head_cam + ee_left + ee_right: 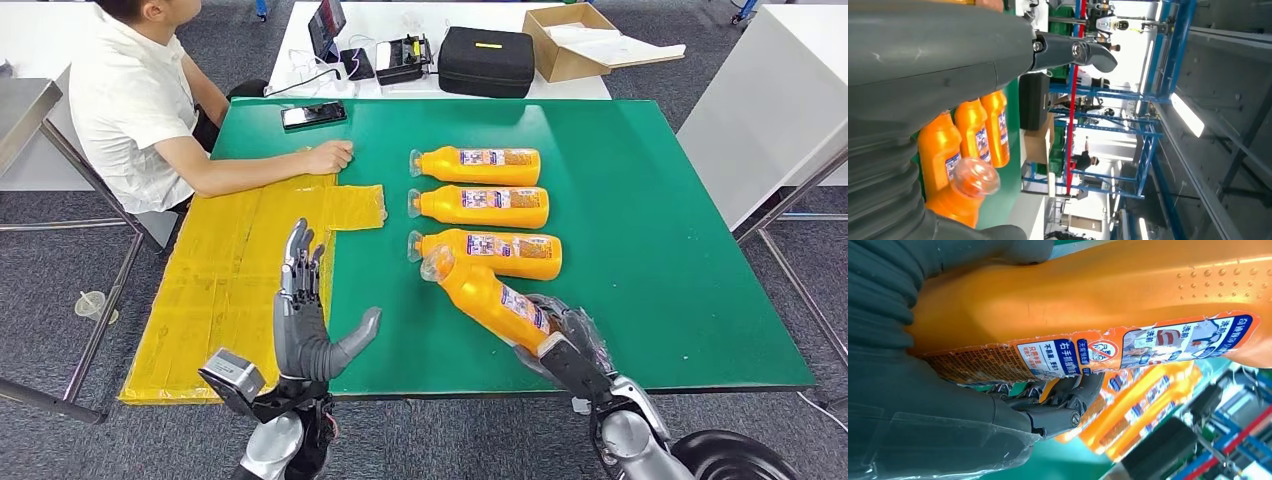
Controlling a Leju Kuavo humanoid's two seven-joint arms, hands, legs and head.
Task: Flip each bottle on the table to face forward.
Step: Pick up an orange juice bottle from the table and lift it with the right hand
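Three orange bottles lie in a row on the green table [640,200], clear caps to the left: the far bottle [478,165], the middle bottle [482,205] and the near bottle [490,252]. My right hand [562,345] grips the base of a fourth orange bottle [485,295], lifted and tilted with its cap up beside the near one. In the right wrist view that fourth bottle [1108,305] shows its label, with my fingers [1058,400] wrapped under it. My left hand [305,320] stands upright and open over the table's front edge, holding nothing. The left wrist view shows the held bottle's cap [973,177].
A yellow mat [230,280] covers the table's left part. A person sits at the far left with a hand [328,157] resting on the table, a phone [313,115] beside it. Behind stands a white table with a black case [487,60] and a cardboard box [570,38].
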